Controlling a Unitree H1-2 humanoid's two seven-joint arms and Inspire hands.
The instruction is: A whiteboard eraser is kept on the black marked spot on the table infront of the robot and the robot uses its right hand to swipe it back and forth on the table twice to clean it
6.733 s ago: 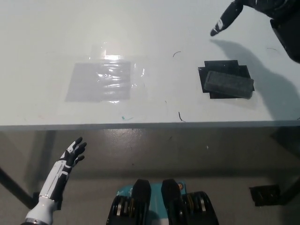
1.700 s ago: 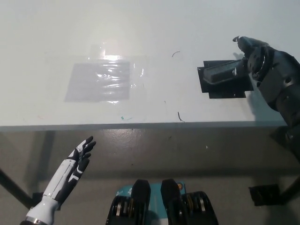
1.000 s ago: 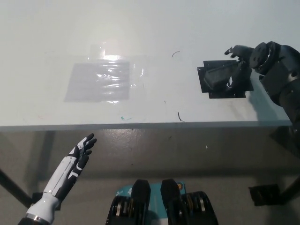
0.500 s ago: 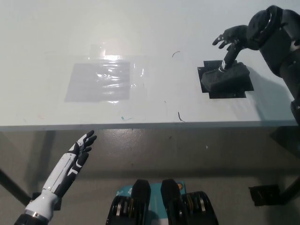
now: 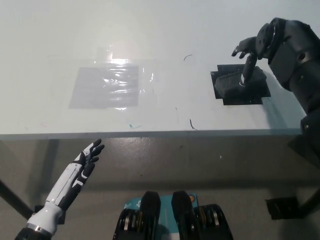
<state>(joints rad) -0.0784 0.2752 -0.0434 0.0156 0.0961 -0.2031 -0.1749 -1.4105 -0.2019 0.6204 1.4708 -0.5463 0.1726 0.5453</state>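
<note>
The black right hand, fingers spread, now points one fingertip down over the eraser, still on the black spot; the white left hand stays open below the table's near edge.

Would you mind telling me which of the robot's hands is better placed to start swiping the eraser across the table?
The right. The black right hand is already over the eraser, fingers reaching down toward it on the black marked spot. The white left hand hangs open below the table edge, far away.

White left hand with black finger panels; bulky, glossy black right hand.
</note>
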